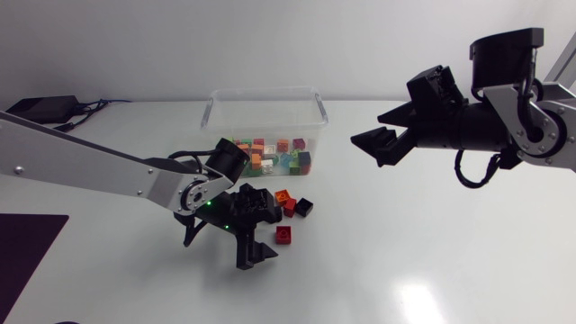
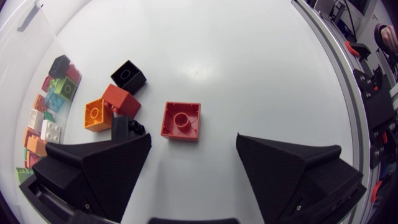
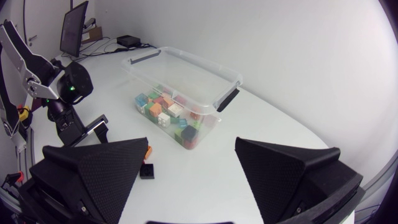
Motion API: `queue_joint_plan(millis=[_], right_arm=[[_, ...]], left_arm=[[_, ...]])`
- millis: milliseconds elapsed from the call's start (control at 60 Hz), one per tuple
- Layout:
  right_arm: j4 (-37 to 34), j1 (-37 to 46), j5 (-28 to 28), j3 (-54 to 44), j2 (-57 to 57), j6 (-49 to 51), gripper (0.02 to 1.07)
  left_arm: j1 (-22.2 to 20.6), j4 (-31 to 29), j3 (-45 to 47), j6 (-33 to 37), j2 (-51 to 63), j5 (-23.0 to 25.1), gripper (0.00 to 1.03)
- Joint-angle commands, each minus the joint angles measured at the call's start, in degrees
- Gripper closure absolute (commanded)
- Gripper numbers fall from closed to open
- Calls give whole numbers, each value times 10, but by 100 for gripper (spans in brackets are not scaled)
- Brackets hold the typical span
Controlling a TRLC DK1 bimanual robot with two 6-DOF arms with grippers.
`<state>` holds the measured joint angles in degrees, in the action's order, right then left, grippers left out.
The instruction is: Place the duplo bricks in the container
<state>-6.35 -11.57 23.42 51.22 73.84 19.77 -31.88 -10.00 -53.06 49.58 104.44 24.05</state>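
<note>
A red duplo brick [image 2: 181, 121] lies upside down on the white table, just ahead of my left gripper [image 2: 193, 162] and in line with the gap between its open fingers; neither finger touches it. In the head view this brick [image 1: 284, 235] sits beside the left gripper [image 1: 263, 230]. An orange brick [image 2: 96, 114], another red brick [image 2: 121, 99] and a black brick [image 2: 128, 76] lie clustered further on. The clear plastic container [image 1: 265, 112] holds several coloured bricks [image 3: 168, 112]. My right gripper [image 1: 382, 144] hangs open and empty above the table, right of the container.
A small black brick [image 2: 127, 127] rests against the left gripper's finger. The container [image 3: 180, 74] has dark handles at its ends. A black mat [image 1: 22, 247] lies at the front left corner. Bare table stretches to the right of the loose bricks.
</note>
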Motion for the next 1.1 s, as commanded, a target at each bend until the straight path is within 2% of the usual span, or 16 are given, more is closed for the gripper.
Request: queue_joint_plan(millis=[0,217,317,467,517,683,733,850,1083], right_arm=[[-2,-8,6,-35,-19,12,6],[-4,-30,5,-86,-45,18,6],[-9,-35,3,-98,-54,21,6],[-17,-42,2,-106,-53,20,6],[-20,-50,0,-110,-43,20,6],[-15,-84,-31,-110,13,23,6],[-7,-91,-36,-106,32,22,6],[9,-103,-41,-88,94,20,6],[20,-122,-55,-38,196,26,7]], left_arm=[[-8,0,-21,15,26,12,9],[-15,0,-48,15,56,15,9],[-20,-3,-60,18,71,21,12],[-24,-29,-91,19,96,23,29],[-24,-37,-99,18,102,23,40],[-25,-44,-102,18,105,24,62],[-25,-45,-101,16,107,23,72],[-26,-65,-101,18,106,23,77],[-20,-115,-101,20,81,23,80]])
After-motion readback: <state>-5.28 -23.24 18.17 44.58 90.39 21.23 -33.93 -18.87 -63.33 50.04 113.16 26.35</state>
